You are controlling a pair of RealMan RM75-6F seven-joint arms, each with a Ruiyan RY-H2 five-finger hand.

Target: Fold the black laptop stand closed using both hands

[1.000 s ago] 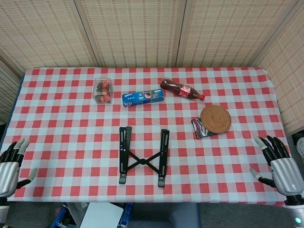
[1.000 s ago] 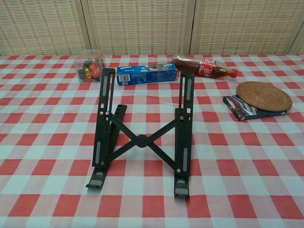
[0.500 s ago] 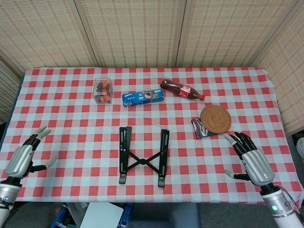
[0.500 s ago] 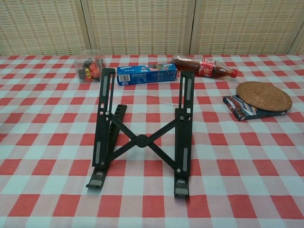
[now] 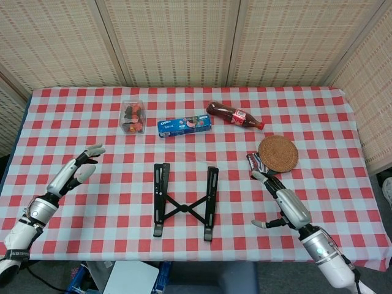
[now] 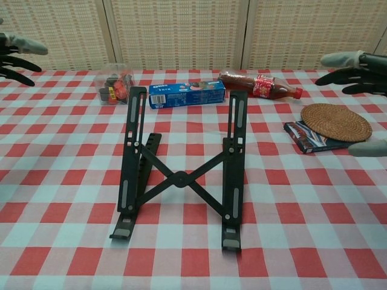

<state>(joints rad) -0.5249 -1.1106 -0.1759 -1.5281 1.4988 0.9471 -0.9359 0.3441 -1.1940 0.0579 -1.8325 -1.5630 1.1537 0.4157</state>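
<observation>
Head view first: the black folding laptop stand (image 5: pixel 185 201) lies spread open near the table's front edge, its two rails running from 6 to 12 o'clock and joined by a crossed brace. Your left hand (image 5: pixel 78 171) hangs at the stand's 9 o'clock, well apart from it, fingers spread and holding nothing. Your right hand (image 5: pixel 282 202) sits at the stand's 3 o'clock, also empty with fingers apart, and looks the nearer of the two. Each rail faces its own hand, so closing should mean pressing both inward across the long axis.

Chest view: the stand (image 6: pixel 181 169) fills the middle of the red-and-white checked tablecloth (image 6: pixel 60 199). Only fingertips of the left hand (image 6: pixel 18 54) show at the 10 o'clock corner, and the right hand (image 6: pixel 354 66) enters at 2 o'clock above the round woven coaster (image 6: pixel 335 121). Neither touches the stand.
</observation>
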